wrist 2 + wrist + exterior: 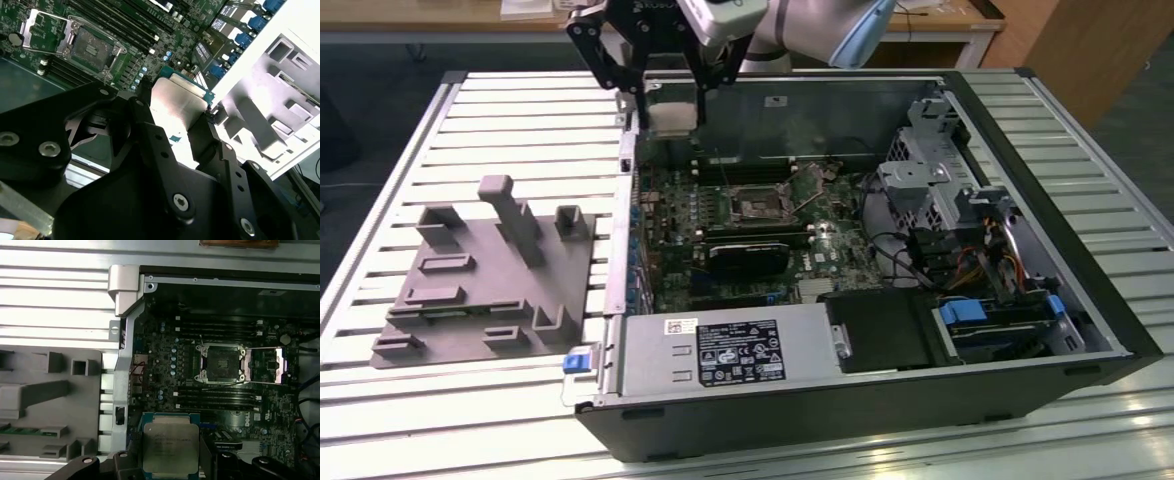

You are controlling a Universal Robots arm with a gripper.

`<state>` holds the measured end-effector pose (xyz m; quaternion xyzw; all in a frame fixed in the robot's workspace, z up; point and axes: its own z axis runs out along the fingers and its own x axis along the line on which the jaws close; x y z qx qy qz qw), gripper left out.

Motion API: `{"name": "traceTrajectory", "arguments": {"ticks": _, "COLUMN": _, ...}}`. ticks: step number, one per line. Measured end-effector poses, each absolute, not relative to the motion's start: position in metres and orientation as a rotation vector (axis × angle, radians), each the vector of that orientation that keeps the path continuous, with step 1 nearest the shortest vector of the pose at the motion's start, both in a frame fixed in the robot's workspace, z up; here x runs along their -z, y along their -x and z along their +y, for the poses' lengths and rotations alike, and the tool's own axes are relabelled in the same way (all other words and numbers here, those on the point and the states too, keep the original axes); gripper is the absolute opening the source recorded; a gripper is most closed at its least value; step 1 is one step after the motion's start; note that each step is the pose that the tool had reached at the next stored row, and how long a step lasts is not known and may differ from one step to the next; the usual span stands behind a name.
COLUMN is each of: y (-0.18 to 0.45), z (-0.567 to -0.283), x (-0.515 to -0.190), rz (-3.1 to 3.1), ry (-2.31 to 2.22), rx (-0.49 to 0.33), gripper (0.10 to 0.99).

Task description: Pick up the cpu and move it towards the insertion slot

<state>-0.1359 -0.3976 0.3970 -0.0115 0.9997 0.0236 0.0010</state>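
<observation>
on a slatted worktop (520, 120) lies an open computer case (1041, 300), its insertion slot (220, 364) uncovered, bracket apparently swung aside. above the case's edge, the hand (175, 117) is clamped on the cpu (167, 447), a flat silvery square with a paler rim.

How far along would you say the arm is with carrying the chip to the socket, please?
Picked up: the black gripper is shut on the silvery square cpu, held above the open case's edge. Left: the dark-centred, metal-framed insertion slot is empty, its bracket open, some way off.
</observation>
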Motion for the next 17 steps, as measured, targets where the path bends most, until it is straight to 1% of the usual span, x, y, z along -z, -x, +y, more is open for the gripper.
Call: {"name": "traceTrajectory", "arguments": {"ticks": 17, "y": 0.125, "z": -0.389, "x": -0.397, "rz": 3.138, "ry": 0.036, "rx": -0.074, "gripper": 0.541}}
